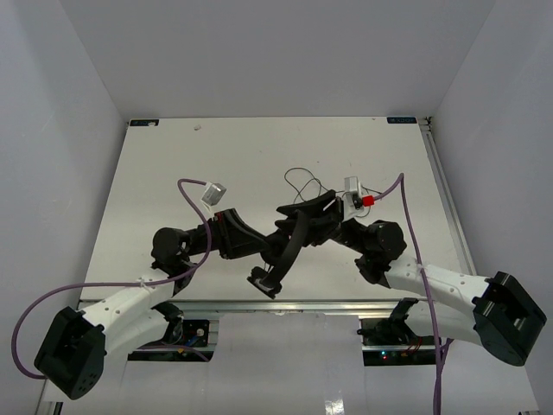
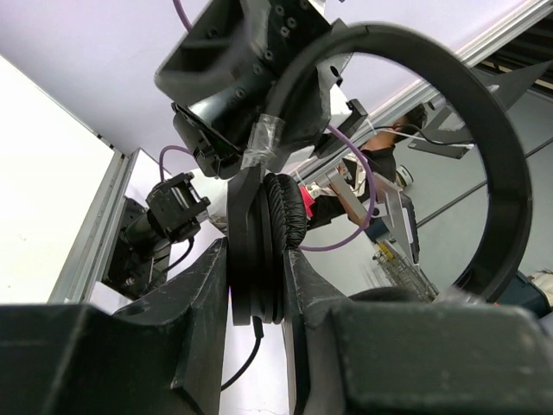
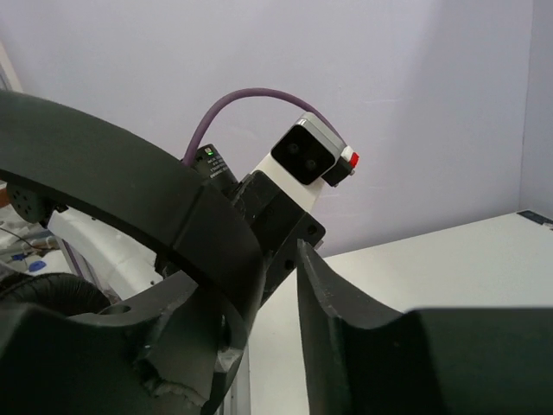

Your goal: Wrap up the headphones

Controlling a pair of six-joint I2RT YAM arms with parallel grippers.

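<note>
The black headphones (image 1: 292, 239) hang above the table between my two arms. My left gripper (image 1: 262, 248) is shut on one padded earcup (image 2: 275, 235), which is pressed between its fingers (image 2: 207, 298). The headband (image 2: 494, 164) arches up to the right. The thin cord (image 2: 245, 356) drops from that earcup, and more of it loops over the table (image 1: 302, 180). My right gripper (image 1: 316, 226) is around the headband (image 3: 130, 194). The band lies against one finger (image 3: 173, 346), and a gap shows to the other finger (image 3: 346, 320), so it stands open.
White table (image 1: 173, 173) with a metal rail along the right edge (image 1: 445, 190). Purple robot cables (image 1: 186, 186) arc over both wrists. The left arm's wrist camera (image 3: 307, 156) is close in front of the right gripper. Both arms crowd the near middle.
</note>
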